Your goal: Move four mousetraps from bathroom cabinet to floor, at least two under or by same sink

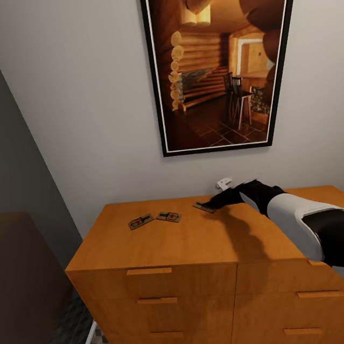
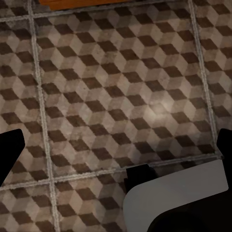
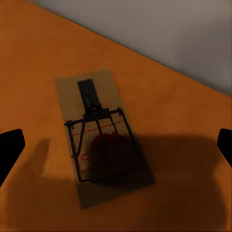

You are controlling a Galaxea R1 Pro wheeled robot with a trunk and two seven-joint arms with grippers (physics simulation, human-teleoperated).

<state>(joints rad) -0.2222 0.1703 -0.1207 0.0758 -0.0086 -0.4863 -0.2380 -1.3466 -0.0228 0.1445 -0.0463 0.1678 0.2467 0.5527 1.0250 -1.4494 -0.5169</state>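
Squarely between open right jaws point(image 3: 116, 145): mousetrap point(image 3: 101, 135).

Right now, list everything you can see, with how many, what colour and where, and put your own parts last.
mousetraps: three, brown wood with wire, on the cabinet top; two side by side, one just ahead of the right hand
cabinet: one, orange-brown, against the wall
framed picture: one, black frame, log-cabin interior, on the wall above the cabinet
bathroom floor: cube-patterned tiles, brown, beige and white
dark brown block: one, left of the cabinet
right hand: black, open over a mousetrap
left hand: black, open, above the floor
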